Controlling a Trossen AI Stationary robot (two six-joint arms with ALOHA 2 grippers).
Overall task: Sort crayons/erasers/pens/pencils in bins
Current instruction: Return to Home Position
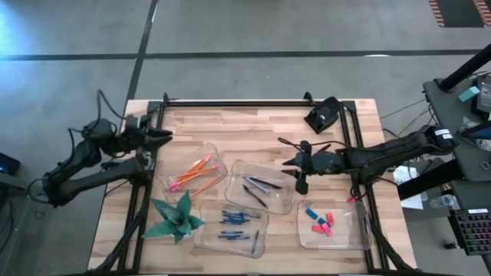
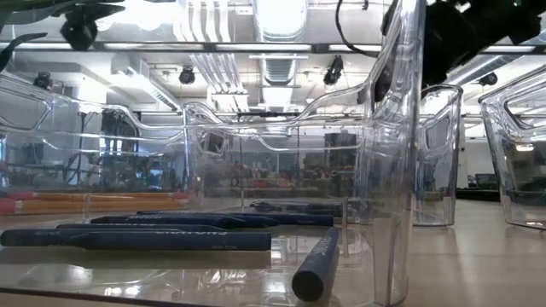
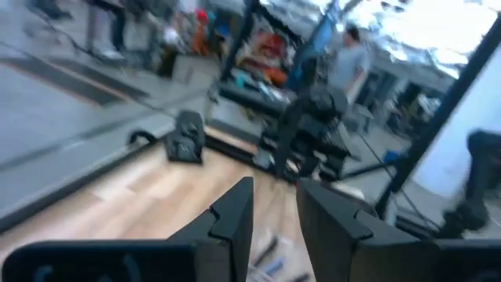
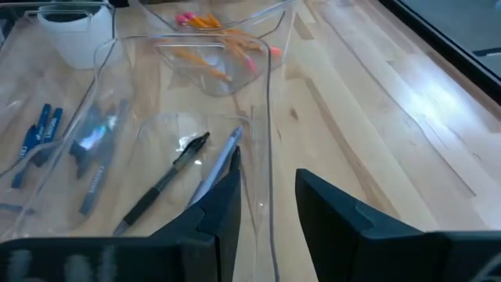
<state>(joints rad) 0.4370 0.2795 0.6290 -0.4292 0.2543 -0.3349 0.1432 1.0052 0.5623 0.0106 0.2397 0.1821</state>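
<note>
On the desk [image 1: 253, 123], four clear bins [image 1: 345, 234] hold thin orange pencils [image 1: 196, 170], dark pens [image 1: 257, 190], blue crayons [image 1: 234, 224], and stubby pink and blue erasers [image 1: 321, 222]. The left gripper [image 1: 167, 136] is at the desk's edge and the right gripper [image 1: 291, 162] is beside the pens. Their fingers [image 4: 223, 207] are a little apart and empty.

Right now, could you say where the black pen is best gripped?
Probably mid-barrel, from straight above, with the right gripper hanging at the rim of its bin: the black pen lies flat, clear of the walls and the grey pen.

Erasers [image 1: 321, 222], well right of the paper plant [image 1: 175, 221]: too small to count. Pencils [image 1: 196, 172] just beyond paper plant: number unclear, sticks overlap.
</note>
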